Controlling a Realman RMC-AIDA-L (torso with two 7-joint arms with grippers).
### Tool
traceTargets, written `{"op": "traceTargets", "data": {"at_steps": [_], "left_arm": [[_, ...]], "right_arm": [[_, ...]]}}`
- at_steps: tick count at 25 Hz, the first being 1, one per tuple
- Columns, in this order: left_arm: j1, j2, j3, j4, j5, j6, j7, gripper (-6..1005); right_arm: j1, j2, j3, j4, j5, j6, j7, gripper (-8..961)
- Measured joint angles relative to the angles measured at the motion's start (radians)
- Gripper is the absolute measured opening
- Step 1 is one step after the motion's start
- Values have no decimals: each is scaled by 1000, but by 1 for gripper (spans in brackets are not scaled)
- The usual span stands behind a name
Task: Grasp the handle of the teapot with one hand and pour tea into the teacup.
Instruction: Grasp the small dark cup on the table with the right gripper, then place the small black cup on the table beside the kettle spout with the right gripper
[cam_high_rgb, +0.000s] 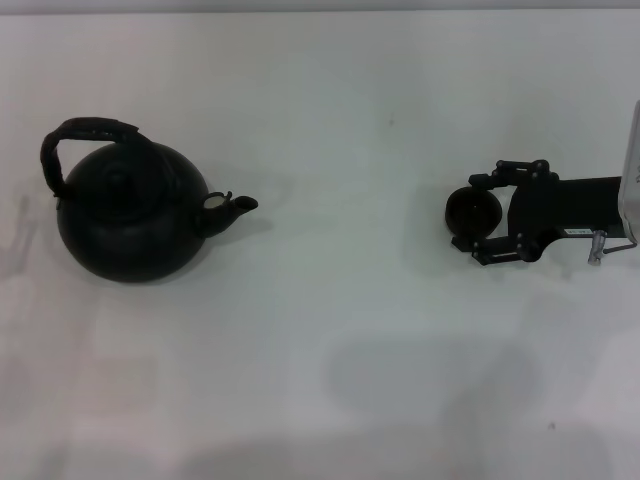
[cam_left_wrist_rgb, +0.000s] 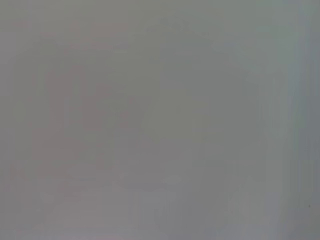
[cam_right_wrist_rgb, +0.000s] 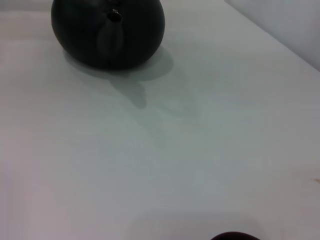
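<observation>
The round matte-black teapot (cam_high_rgb: 130, 215) stands at the left of the white table (cam_high_rgb: 340, 300), its spout (cam_high_rgb: 235, 205) pointing right. Its arched handle (cam_high_rgb: 85, 135) is upright over the lid, tilted left. The teapot also shows in the right wrist view (cam_right_wrist_rgb: 107, 32), spout toward the camera. The small black teacup (cam_high_rgb: 472, 213) stands at the right. My right gripper (cam_high_rgb: 478, 217) is open, one finger on each side of the teacup and close to it. The cup's rim shows in the right wrist view (cam_right_wrist_rgb: 235, 236). The left gripper is out of view; its wrist view shows only blank grey.
A wide stretch of bare white table lies between the teapot and the teacup. The pale shape at the right edge is part of the right arm.
</observation>
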Motion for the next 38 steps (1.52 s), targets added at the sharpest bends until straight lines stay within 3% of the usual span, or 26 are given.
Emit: {"op": "traceTargets", "data": {"at_steps": [5, 10, 14, 24, 30, 38], "left_arm": [[1, 0, 0, -2, 0, 0, 0, 772], [1, 0, 0, -3, 0, 0, 0, 771], [2, 1, 0, -2, 0, 0, 1, 771], [-1, 2, 0, 2, 0, 0, 2, 770], [-6, 2, 0, 2, 0, -2, 2, 771], [0, -1, 0, -1, 1, -1, 2, 771]], "right_arm": [[-1, 2, 0, 0, 3, 0, 0, 865], [-1, 3, 0, 0, 4, 0, -1, 769], [-2, 3, 0, -3, 7, 8, 2, 745], [37, 3, -12, -75, 21, 167, 131, 732], [93, 8, -128, -63, 62, 131, 175, 731], [107, 11, -404, -68, 188, -91, 180, 732]]}}
